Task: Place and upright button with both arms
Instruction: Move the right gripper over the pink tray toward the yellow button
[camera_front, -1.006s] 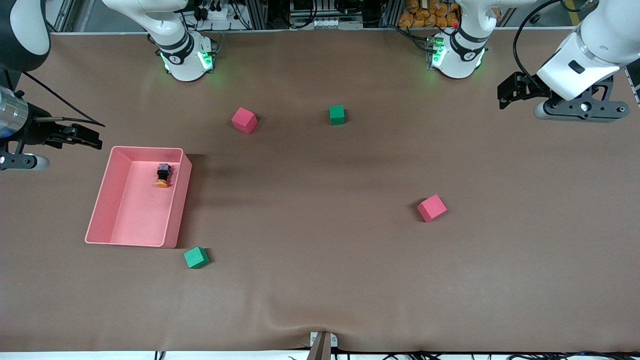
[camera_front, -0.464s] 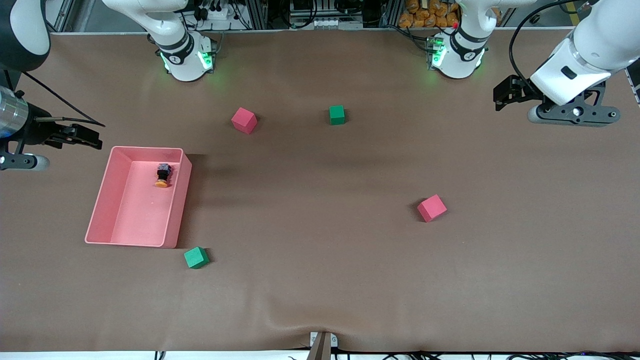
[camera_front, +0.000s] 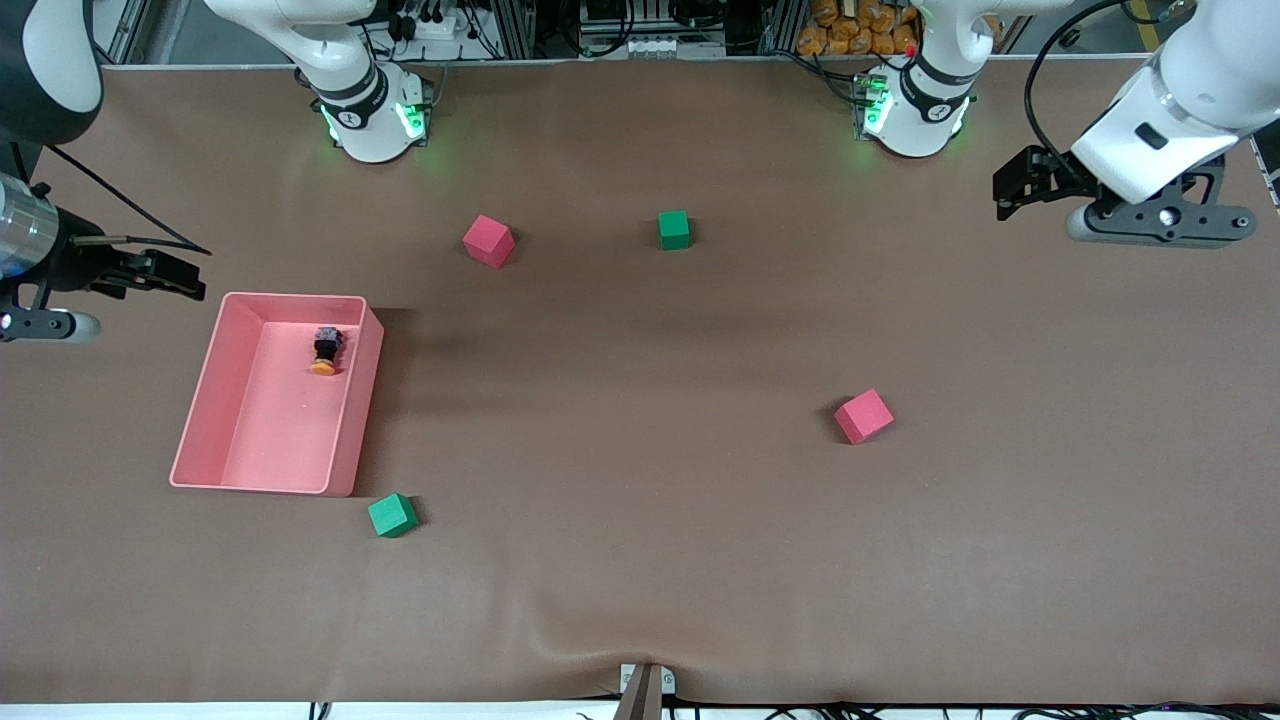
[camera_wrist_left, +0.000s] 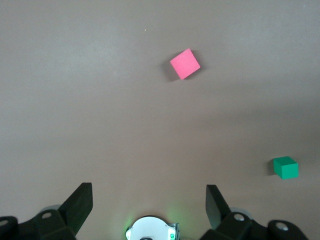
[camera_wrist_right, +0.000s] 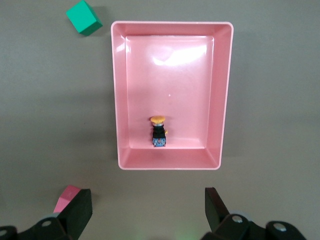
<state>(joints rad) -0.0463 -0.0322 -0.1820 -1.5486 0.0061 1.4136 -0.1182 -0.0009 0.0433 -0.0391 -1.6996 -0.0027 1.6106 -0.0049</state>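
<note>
The button (camera_front: 326, 350) lies on its side in the pink tray (camera_front: 200, 400), close to the tray's short wall nearest the robots' bases. Its orange cap points toward the front camera. The right wrist view shows the button (camera_wrist_right: 159, 131) and the tray (camera_wrist_right: 170, 164) from above. My right gripper (camera_wrist_right: 147, 195) hangs open and empty, high over bare table just outside that short wall; in the front view the right gripper (camera_front: 160, 275) shows at the right arm's end. My left gripper (camera_wrist_left: 148, 192) is open and empty, high over bare table at the left arm's end (camera_front: 1020, 185).
Two pink cubes (camera_front: 489, 241) (camera_front: 864, 416) and two green cubes (camera_front: 674, 229) (camera_front: 392, 515) are scattered on the brown table. The left wrist view shows a pink cube (camera_wrist_left: 184, 63) and a green cube (camera_wrist_left: 285, 167). A green cube (camera_wrist_right: 83, 17) sits by the tray's corner.
The left arm's hand drifted a little toward its base and came back again. The right arm, button, tray and cubes have not moved.
</note>
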